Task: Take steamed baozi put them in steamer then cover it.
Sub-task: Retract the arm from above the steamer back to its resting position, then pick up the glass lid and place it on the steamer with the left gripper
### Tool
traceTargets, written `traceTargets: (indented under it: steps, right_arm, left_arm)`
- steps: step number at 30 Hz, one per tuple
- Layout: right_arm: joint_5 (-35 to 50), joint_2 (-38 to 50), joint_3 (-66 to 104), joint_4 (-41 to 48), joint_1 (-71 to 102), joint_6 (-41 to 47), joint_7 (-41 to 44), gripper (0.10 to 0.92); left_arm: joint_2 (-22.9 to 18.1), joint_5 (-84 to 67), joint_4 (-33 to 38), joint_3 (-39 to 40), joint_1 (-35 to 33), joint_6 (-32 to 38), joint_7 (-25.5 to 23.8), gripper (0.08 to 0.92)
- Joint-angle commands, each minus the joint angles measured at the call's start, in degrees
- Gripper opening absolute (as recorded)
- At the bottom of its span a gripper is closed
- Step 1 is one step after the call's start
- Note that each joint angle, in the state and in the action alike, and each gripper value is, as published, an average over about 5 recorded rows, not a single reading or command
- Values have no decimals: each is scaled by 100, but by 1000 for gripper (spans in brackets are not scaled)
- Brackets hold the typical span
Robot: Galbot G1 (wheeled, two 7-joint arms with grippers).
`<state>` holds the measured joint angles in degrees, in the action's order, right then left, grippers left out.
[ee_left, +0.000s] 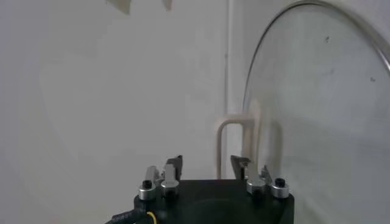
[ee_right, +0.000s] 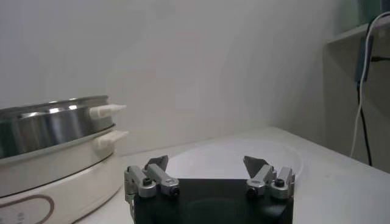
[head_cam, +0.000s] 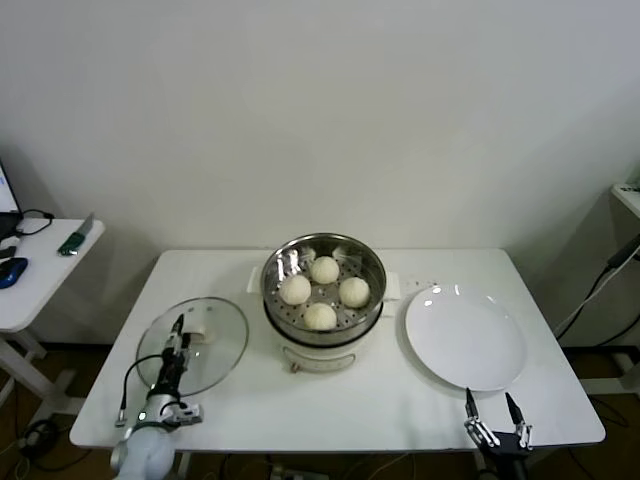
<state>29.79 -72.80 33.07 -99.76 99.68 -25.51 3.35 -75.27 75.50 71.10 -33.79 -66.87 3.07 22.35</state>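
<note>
Four buns (head_cam: 322, 291) sit in the steamer (head_cam: 322, 300) at centre frame, and we see our left gripper (head_cam: 179, 335), fingers partly apart, at the glass lid (head_cam: 193, 345) lower left, handle between them, while our right gripper (head_cam: 496, 418) waits wide open lower right.

Four round white baozi (head_cam: 322, 291) sit together inside the shiny metal steamer (head_cam: 323, 322), which stands on its cream pot in the middle of the white table. The clear glass cover (head_cam: 215, 348) with its white handle lies flat on the table to my left.
</note>
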Motion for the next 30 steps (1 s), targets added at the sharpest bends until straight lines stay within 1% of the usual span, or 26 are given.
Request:
traceTargets:
  steps: [1, 10, 14, 17, 22, 26, 30]
  right_arm:
    - [-79, -46, -10, -14, 1, 7, 9, 823]
    - [-184, -113, -60, -12, 17, -6, 21, 823]
    - [-226, -130, -64, -21, 18, -14, 22, 823]
    - [-257, -143, -64, -25, 27, -36, 23, 823]
    - [-277, -140, -57, -27, 52, -81, 25, 823]
    - [-303, -130, -38, -30, 52, -98, 25, 823]
    - [-338, -130, -19, -54, 49, -110, 25, 823]
  left_arm:
    - [-49, 124, -238, 2, 125, -3, 24, 529]
    - [-30, 108, -176, -7, 142, -70, 13, 269]
    - [-37, 101, -98, 14, 128, -103, 12, 166]
    - [-45, 33, 37, 26, 98, -145, 0, 137]
    - [82, -271, 604, 119, -36, -291, -168, 137]
    - [382, -533, 1263, 217, -174, -446, -372, 137]
    - [743, -830, 1729, 298, -319, -618, -564, 137]
